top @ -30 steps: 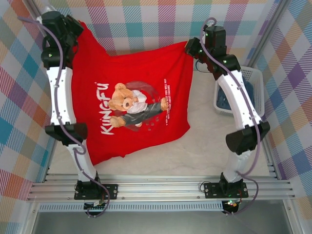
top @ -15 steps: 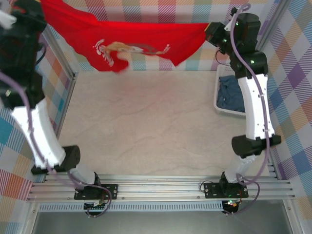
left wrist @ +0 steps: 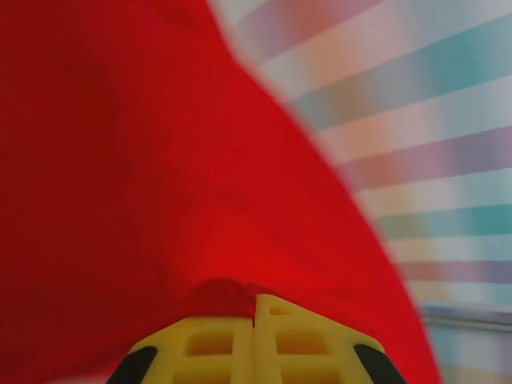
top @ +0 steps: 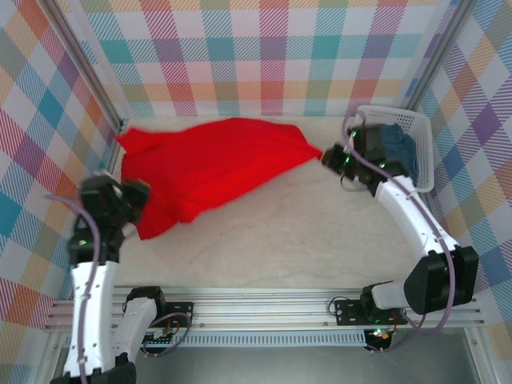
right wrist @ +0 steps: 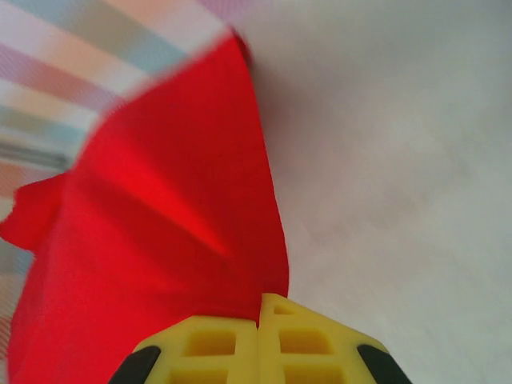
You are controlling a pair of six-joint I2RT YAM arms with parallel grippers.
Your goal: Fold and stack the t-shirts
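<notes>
Your left hand (left wrist: 256, 298) and right hand (right wrist: 260, 298) each pinch the soft red t-shirt (top: 216, 160) tight between yellow fingers (left wrist: 296, 320); it drapes in broad folds over the marbled worktop (top: 288, 232).

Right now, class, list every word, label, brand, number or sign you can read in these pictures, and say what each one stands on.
None: no text can be read.
The red t-shirt: its upturned side is plain red cloth.
The blue-grey t-shirt in the white basket: no lettering can be made out.
The checked walls: coloured pattern, no writing.
</notes>
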